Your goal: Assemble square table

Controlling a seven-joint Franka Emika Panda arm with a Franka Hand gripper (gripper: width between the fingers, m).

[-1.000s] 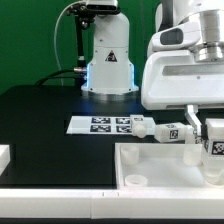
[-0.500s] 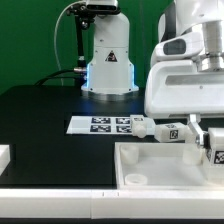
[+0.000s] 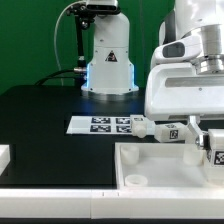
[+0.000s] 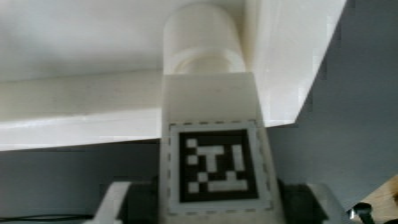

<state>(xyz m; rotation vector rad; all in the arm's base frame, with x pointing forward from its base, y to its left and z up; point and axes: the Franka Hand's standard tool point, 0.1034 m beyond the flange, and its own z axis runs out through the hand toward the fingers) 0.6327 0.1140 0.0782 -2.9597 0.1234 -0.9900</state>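
Observation:
The white square table top (image 3: 165, 168) with a raised rim lies at the front right in the exterior view. My gripper (image 3: 212, 150) is shut on a white leg (image 3: 214, 146) with a black-and-white tag and holds it upright over the top's right part. In the wrist view the held leg (image 4: 210, 110) runs away from the gripper (image 4: 217, 205), with its tag facing the camera and the top's rim (image 4: 89, 110) beyond it. A second tagged leg (image 3: 160, 130) lies on the black table just behind the top.
The marker board (image 3: 100, 124) lies flat on the black table, left of the lying leg. A big white robot base (image 3: 108, 60) stands at the back. A white part (image 3: 4, 155) shows at the exterior view's left edge.
My gripper with the leg has moved slightly down and toward the exterior view's right. The lying leg and the top have not moved.

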